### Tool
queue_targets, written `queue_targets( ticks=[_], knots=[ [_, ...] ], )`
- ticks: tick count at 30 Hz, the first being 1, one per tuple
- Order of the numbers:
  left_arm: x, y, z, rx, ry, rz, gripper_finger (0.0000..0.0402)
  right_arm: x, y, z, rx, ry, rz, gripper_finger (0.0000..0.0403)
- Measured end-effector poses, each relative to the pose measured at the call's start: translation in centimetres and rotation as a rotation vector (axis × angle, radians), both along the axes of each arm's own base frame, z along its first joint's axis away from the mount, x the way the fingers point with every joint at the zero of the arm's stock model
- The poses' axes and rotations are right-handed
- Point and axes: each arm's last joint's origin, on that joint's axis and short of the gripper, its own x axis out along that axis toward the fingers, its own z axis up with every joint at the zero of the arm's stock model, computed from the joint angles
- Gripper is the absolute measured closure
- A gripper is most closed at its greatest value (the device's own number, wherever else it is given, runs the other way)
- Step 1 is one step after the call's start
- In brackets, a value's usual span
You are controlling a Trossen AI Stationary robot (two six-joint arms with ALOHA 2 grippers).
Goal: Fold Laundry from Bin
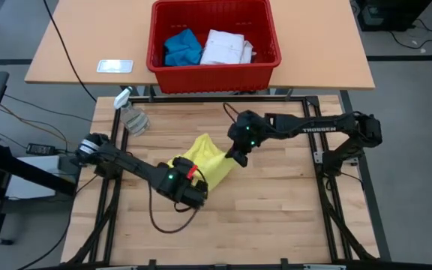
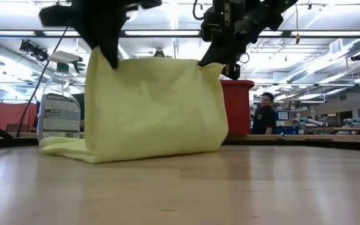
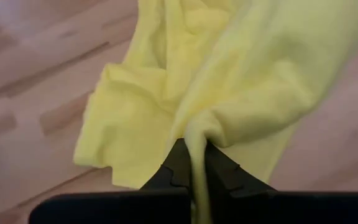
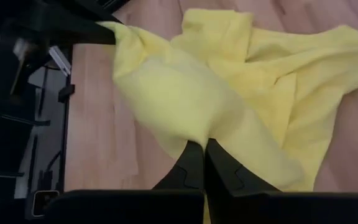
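Note:
The bright yellow T-shirt point(image 1: 208, 159) is in the middle of the wooden table, raised between both grippers. In the low view it hangs like a curtain point(image 2: 155, 106), and its lower part point(image 2: 74, 149) lies on the table toward the left. My left gripper point(image 1: 190, 177) is shut on its near-left upper corner and my right gripper point(image 1: 238, 157) on its right upper corner. The red bin point(image 1: 265, 58) stands on the tan table beyond the far edge, holding a blue piece point(image 1: 181, 47) and a white shirt point(image 1: 227, 46). My left gripper point(image 3: 193, 152) pinches a bunched fold of the yellow T-shirt point(image 3: 196, 134) between its two fingers, coming steeply from above. The cloth hangs below it, with its lower part on the table. My right gripper point(image 4: 204, 149) pinches a gathered edge of the T-shirt point(image 4: 199, 132) between its two fingers, slanting down from the table's right. The cloth runs fairly straight across to the left gripper point(image 4: 107, 31) and hangs down to the table.
A clear spray bottle point(image 1: 131, 114) stands at the far left of the wooden table. A black frame point(image 1: 317, 142) runs round the table. A white card point(image 1: 115, 66) lies on the tan table. A person point(image 2: 264, 114) is in the room beyond.

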Motion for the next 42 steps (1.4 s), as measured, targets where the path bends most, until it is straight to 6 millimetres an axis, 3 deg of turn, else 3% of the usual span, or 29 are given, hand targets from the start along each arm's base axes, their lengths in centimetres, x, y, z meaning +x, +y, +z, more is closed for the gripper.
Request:
queue_targets(
  ticks=[8, 12, 19, 25, 29, 34, 38, 42],
  knots=[
    [-5.0, 2.0, -2.6, -0.057, -0.164, 0.170, 0.0389, 1.1, -2.2, -0.4, -0.141, -0.114, 0.009, 0.0400],
    [-7.2, 2.6, -4.3, -0.069, -0.239, 0.255, 0.0389, 3.1, -4.3, -2.7, -0.146, -0.143, -0.042, 0.0400],
    [-9.0, 3.4, -8.1, -0.122, -0.311, 0.363, 0.0389, 7.9, -7.7, -6.2, -0.104, -0.113, -0.056, 0.0400],
    [-9.5, 3.6, -8.6, -0.107, -0.300, 0.387, 0.0389, 11.6, -9.1, -8.1, -0.070, -0.098, -0.070, 0.0398],
    [-10.0, 3.8, -8.7, -0.075, -0.255, 0.393, 0.0389, 12.8, -9.9, -8.9, -0.025, -0.082, -0.128, 0.0361],
    [-10.5, 4.0, -8.7, -0.056, -0.186, 0.375, 0.0389, 12.8, -10.6, -9.3, -0.015, -0.062, -0.211, 0.0292],
    [-10.8, 4.0, -9.1, -0.033, -0.089, 0.332, 0.0382, 12.8, -11.0, -8.1, -0.049, -0.113, -0.230, 0.0248],
    [-10.8, 4.0, -9.3, -0.024, -0.077, 0.339, 0.0365, 12.6, -11.0, -6.0, -0.076, -0.185, -0.215, 0.0229]
  ],
)
